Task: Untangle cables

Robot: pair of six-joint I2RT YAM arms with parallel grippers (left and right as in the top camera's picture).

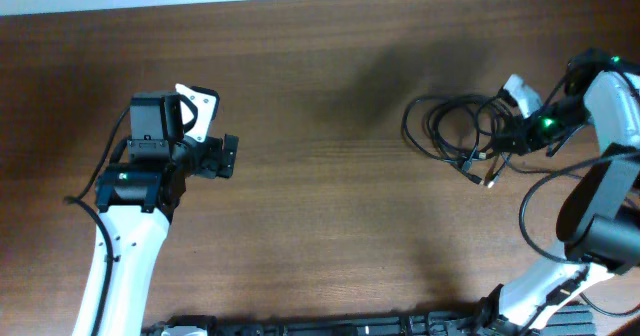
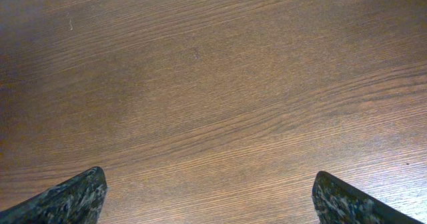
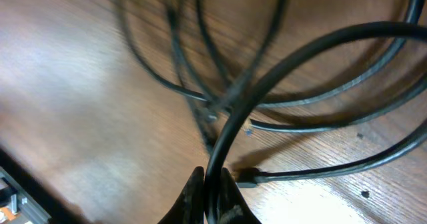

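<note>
Cables: a loose bunch of thin black loops is spread out near the right edge of the table, a bit closer to the far edge than the near one. Several strands are crossed over each other in the middle, so it's a proper mess tbh.

Plug ends: a couple of small light-tipped ends are poked out on the near side of the bunch.

Right gripper: held above the bunch, at the side nearest the right edge.

Right jaws: pinched closed on one black strand. In the right wrist view the gripped strand is seen rising straight out from between the two fingertips, then curving off toward the right.

Around the right jaws: other loops are fanned out beyond the fingertips, blurred in the close-up. One small black plug is lying on the wood just beside the tips.

Left gripper: held over the left part of the table, about midway between the far and near edges.

Left jaws: spread wide open. Both dark fingers are seen only at the bottom corners of the left wrist view, with bare wood grain between them.

Cables vs left jaws: well apart, with about a quarter of the table's width between them.
</note>
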